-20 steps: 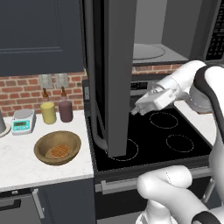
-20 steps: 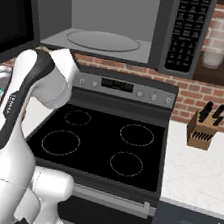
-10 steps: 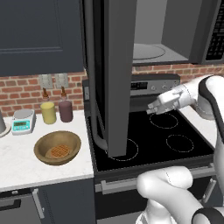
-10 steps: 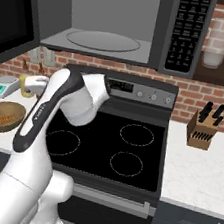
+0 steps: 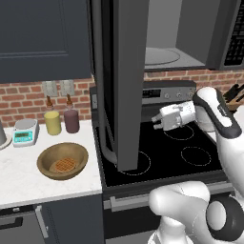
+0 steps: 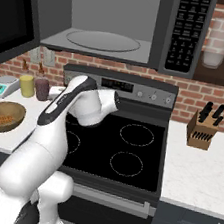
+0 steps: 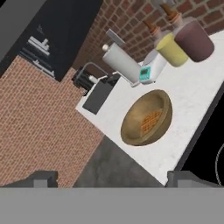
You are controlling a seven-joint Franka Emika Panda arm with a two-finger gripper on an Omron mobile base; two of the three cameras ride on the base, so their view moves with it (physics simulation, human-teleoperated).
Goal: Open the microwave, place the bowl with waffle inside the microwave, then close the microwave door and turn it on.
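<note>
Swung left over the stove (image 5: 181,147), open claw (image 5: 155,122) faces the bowl (image 7: 146,117).

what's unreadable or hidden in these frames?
- Stove in left base view: partly behind the open microwave door.
- Microwave button labels, right base view: too small to read.
- Bowl in right base view: cut by the left edge.
- Scale display, hand view: blurred.
</note>
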